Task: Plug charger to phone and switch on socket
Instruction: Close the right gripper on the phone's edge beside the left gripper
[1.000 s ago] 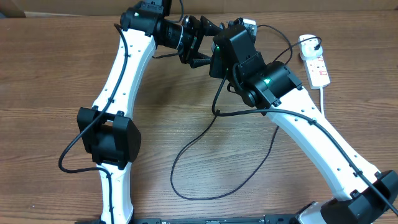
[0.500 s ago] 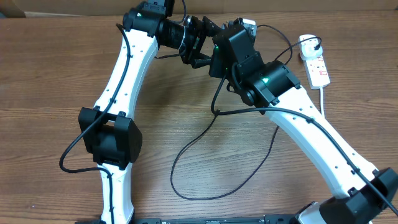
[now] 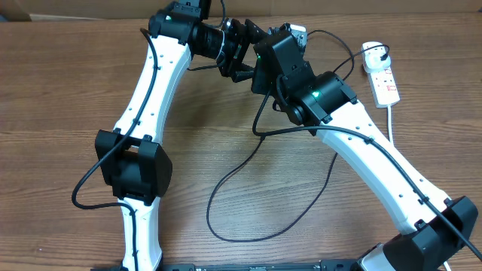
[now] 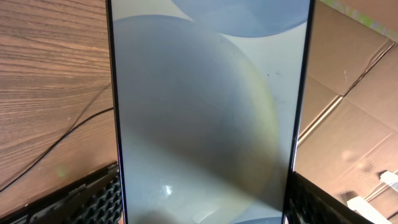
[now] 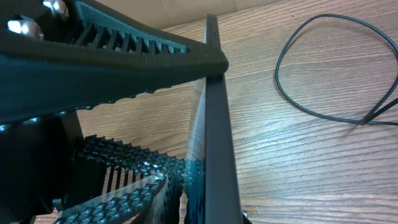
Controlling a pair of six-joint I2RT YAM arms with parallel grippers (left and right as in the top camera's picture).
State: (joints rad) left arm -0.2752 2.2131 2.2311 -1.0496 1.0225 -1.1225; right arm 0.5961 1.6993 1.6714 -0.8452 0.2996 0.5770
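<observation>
Low in the overhead frame the slack of the charger lies looped on the table, one end rising toward the right gripper at upper centre; its jaws are together, but I cannot tell whether they hold the connector tip. Just beyond, the left gripper is clamped across the width of the phone, probably to steady it for the other arm. Farthest, at upper right, the socket lies well apart.
</observation>
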